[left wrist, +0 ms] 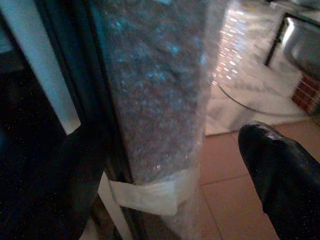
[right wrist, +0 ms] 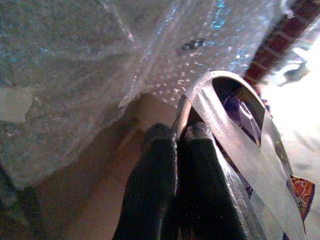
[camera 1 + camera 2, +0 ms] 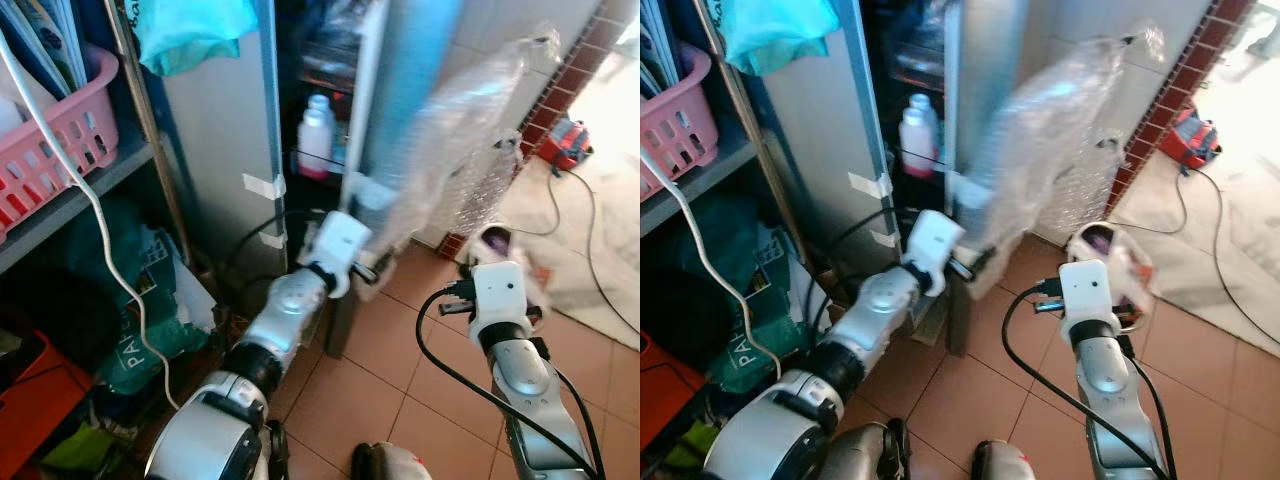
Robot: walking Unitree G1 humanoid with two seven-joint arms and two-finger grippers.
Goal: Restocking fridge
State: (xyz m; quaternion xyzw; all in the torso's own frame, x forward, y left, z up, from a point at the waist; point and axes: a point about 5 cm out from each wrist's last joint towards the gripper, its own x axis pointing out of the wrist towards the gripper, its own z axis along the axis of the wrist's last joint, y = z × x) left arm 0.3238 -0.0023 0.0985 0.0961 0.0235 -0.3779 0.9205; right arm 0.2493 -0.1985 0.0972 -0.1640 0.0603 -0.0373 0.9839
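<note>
The fridge door (image 3: 405, 90), wrapped in bubble wrap (image 3: 470, 140), stands ajar. A white bottle with a pink base (image 3: 316, 135) sits on a shelf inside. My left gripper (image 1: 175, 150) is open at the door's lower edge, with the taped, wrapped edge (image 1: 155, 100) between its fingers (image 1: 282, 175). My right gripper (image 2: 180, 134) is shut on the rim of a silver foil bag (image 2: 235, 130) with purple packets inside. It holds the bag (image 3: 497, 243) above the tiled floor, to the right of the door.
A metal shelf on the left carries a pink basket (image 3: 60, 140), and a white cable (image 3: 100, 220) hangs in front of it. Green bags (image 3: 150, 300) lie below. A red tool (image 3: 565, 140) and its cable lie on the floor by the brick wall corner (image 3: 560, 80).
</note>
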